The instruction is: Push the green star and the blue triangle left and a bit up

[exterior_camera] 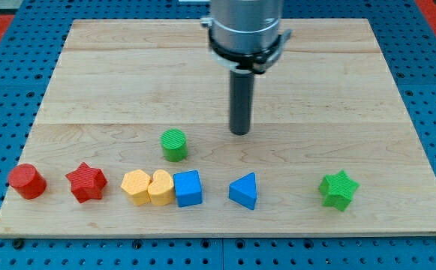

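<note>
Red cylinder (27, 181): far left of the bottom row, near the board's left edge, standing alone.
Red star (87, 182): just right of the red cylinder, apart from it.
Yellow hexagon (136, 187): next in the row, touching the yellow heart on its right.
Yellow heart (160, 187): pressed between the yellow hexagon and the blue cube — touching both, as far as can be told.
Green cylinder (174, 145): above the row, over the yellow heart and blue cube, apart from them.
Blue cube (188, 188): right end of the touching cluster of three.
Blue triangle (244, 190): in the row right of the blue cube, with a clear gap; it sits below my tip and well apart from it.
My tip (239, 133): on the board near the middle, right of the green cylinder, above the blue triangle, touching no block. The rod has no fingers — nothing is grasped.
Green star (338, 189): right end of the row, well apart from the blue triangle and from my tip, towards the board's lower right.
Board (338, 90): pale wood, lying on a blue pegboard (0, 75).
</note>
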### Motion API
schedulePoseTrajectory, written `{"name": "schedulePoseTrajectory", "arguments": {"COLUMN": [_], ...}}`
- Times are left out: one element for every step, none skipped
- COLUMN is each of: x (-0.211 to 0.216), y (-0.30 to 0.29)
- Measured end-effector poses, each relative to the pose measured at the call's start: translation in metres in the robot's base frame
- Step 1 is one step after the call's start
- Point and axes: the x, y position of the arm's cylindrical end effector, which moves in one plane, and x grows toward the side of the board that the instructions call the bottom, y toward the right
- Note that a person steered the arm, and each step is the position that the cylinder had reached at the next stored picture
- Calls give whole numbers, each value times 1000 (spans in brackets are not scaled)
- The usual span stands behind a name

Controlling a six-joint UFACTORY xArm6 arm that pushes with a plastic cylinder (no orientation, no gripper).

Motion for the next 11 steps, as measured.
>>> {"name": "schedulePoseTrajectory", "arguments": {"x": [23,41,85,110,118,112,111,96,96,157,160], "y": [46,131,165,155,95,44,36,-4,-22,-1,-27]}}
